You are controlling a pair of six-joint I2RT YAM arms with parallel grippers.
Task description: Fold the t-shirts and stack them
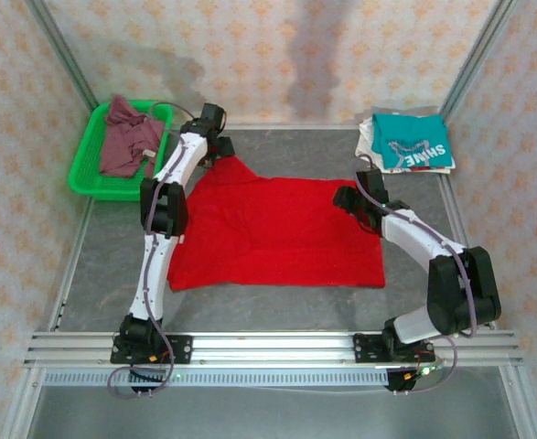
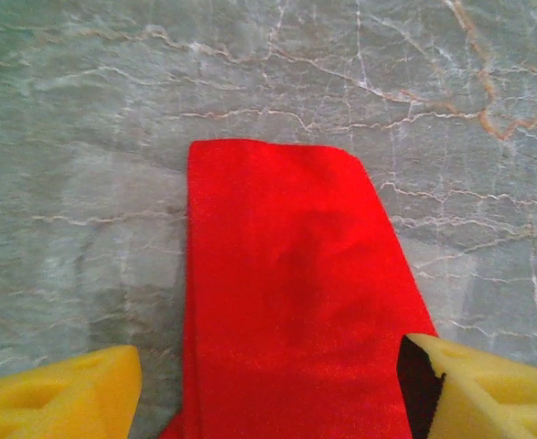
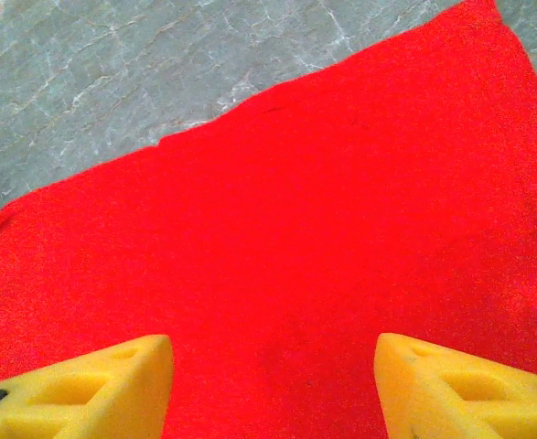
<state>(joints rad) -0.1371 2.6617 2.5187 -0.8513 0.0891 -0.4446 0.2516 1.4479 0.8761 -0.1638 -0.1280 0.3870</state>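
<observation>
The red t-shirt (image 1: 277, 229) lies spread flat in the middle of the table. My left gripper (image 1: 220, 151) hovers over its far-left corner, open; in the left wrist view its yellow fingers (image 2: 67, 393) stand either side of a narrow flap of the red t-shirt (image 2: 286, 274), which rests on the table. My right gripper (image 1: 346, 195) is over the shirt's far-right corner, open above the flat red t-shirt (image 3: 323, 210) with nothing held. A folded teal t-shirt (image 1: 413, 142) printed "SHINE" sits on a whitish t-shirt (image 1: 369, 137) at the back right.
A green mesh basket (image 1: 80, 174) at the back left holds a crumpled mauve t-shirt (image 1: 126, 137). Metal frame posts and patterned walls enclose the grey marbled table (image 1: 277, 302). A rail runs along the near edge.
</observation>
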